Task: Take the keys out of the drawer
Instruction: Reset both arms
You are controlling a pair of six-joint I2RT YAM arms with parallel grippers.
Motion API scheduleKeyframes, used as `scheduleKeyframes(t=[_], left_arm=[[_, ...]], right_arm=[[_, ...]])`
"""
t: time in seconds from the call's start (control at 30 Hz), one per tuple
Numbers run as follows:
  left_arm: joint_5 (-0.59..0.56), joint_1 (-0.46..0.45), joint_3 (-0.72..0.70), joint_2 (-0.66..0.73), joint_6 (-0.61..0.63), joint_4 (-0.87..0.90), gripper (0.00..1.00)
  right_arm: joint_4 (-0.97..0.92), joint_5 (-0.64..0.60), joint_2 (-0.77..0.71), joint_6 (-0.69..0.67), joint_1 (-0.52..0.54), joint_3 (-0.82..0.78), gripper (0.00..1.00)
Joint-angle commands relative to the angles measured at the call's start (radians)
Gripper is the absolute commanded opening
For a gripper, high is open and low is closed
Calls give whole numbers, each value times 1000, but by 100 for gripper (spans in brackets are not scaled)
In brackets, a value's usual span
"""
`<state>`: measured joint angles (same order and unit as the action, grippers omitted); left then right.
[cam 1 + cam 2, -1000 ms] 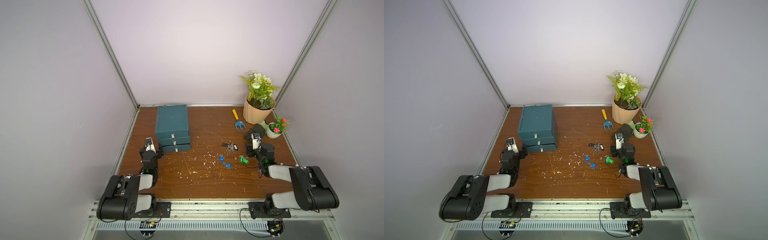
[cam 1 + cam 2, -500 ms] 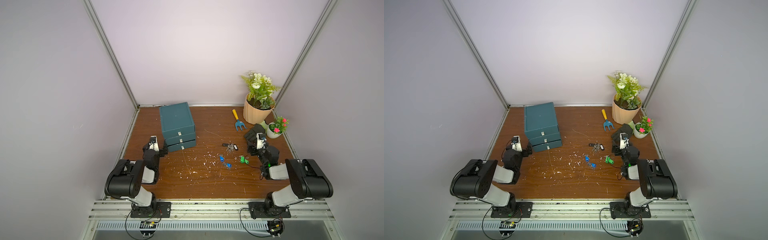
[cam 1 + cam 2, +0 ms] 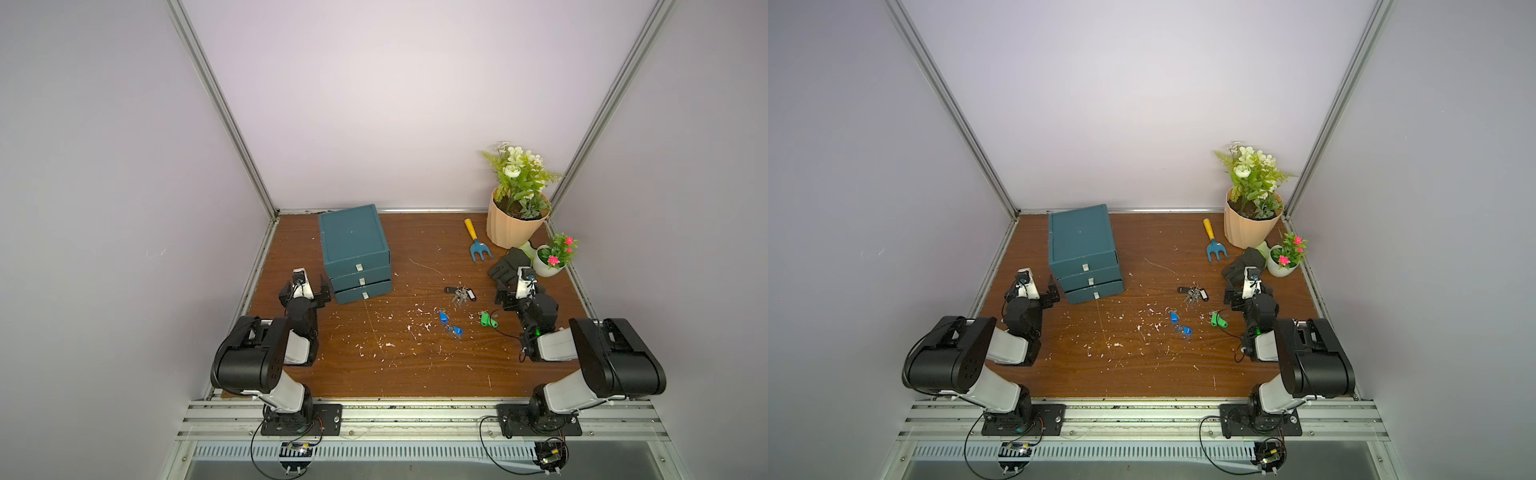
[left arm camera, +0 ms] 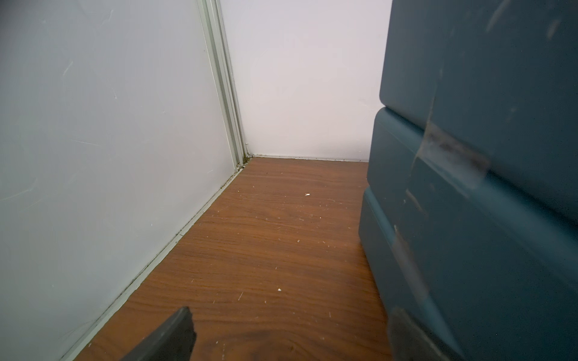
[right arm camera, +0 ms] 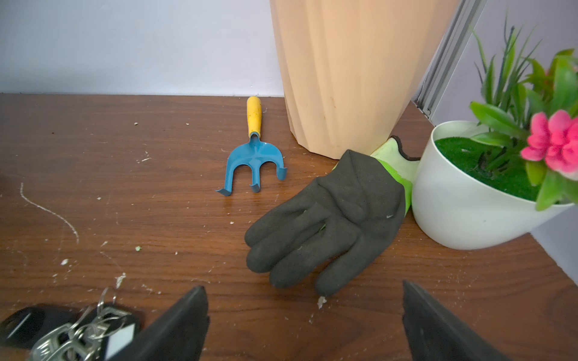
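The keys (image 3: 459, 294) lie out on the worktop (image 3: 415, 374), right of the middle, not in the drawer box (image 3: 353, 245), whose three drawers look shut. The right claw (image 3: 518, 292) is just beside them, toward the right edge, fingers wide apart and empty, so that arm is nearer. The left claw (image 3: 304, 294), also wide apart, sits by the box near the left edge. The front has room; the job looks done.

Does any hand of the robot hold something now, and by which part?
Nothing is held. The left hand and the right hand are both open and empty; the keys lie on the table.
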<state>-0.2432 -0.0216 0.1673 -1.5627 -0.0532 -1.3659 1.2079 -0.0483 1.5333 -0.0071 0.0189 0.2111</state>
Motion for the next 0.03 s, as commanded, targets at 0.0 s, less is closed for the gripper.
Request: scheduleKeyframes(t=[0.0], left_arm=[[-10,-12,-3,4,0,-42,99]], right_arm=[[41,-14,-17,7,6,20,100]])
